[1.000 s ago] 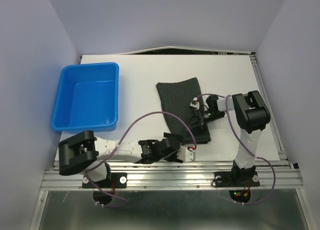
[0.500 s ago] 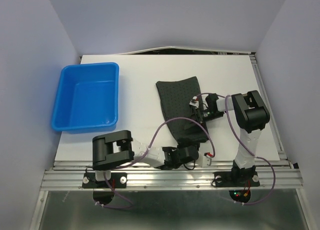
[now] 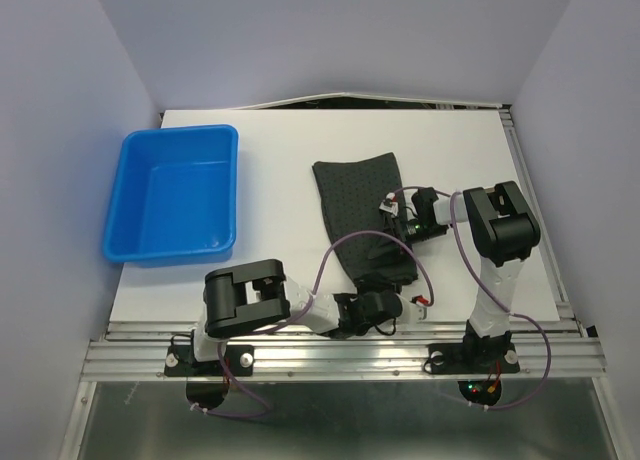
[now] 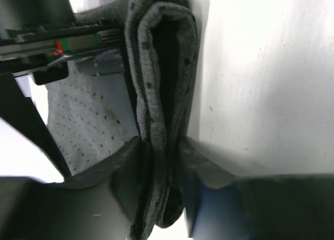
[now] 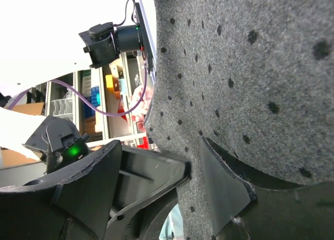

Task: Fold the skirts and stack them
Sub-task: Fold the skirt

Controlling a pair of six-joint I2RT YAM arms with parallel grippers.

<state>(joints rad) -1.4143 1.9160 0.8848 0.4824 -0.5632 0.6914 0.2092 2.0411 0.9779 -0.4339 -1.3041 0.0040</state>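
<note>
One dark charcoal skirt with fine dots lies folded on the white table, right of centre. My left gripper reaches across to its near edge. In the left wrist view the left gripper is closing on the skirt's folded layers. My right gripper is at the skirt's right edge. In the right wrist view the right gripper has its jaws apart, with the skirt's edge hanging between them against one finger. No other skirt is in view.
An empty blue tub stands at the table's left. The metal rail with both arm bases runs along the near edge. Purple cables loop over the skirt's near part. White walls enclose the table.
My left arm swung right along the near edge and reached the skirt's near edge, where its gripper is closing on the cloth. My right gripper stayed almost still.
</note>
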